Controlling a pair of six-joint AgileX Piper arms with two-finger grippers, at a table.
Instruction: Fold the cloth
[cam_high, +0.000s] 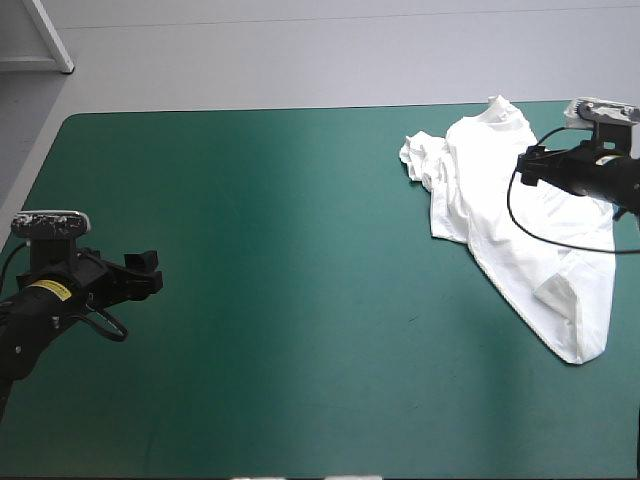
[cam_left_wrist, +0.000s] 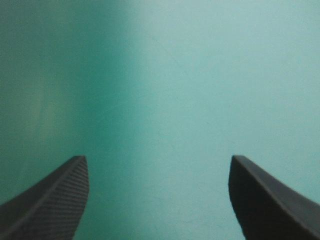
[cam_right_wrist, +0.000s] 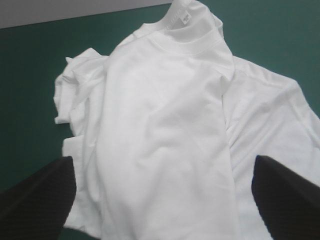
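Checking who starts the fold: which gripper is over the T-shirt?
The right gripper, open above the T-shirt; the left gripper is open over bare teal-green cover, far from it.

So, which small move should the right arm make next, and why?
Probably lower the right gripper onto the T-shirt and pinch an edge: it hangs open above the crumpled cloth, while the left gripper is far off, open over bare teal-green cover.

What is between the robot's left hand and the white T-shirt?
Nothing: only bare teal-green cover lies between the left hand and the T-shirt, as the high view shows.
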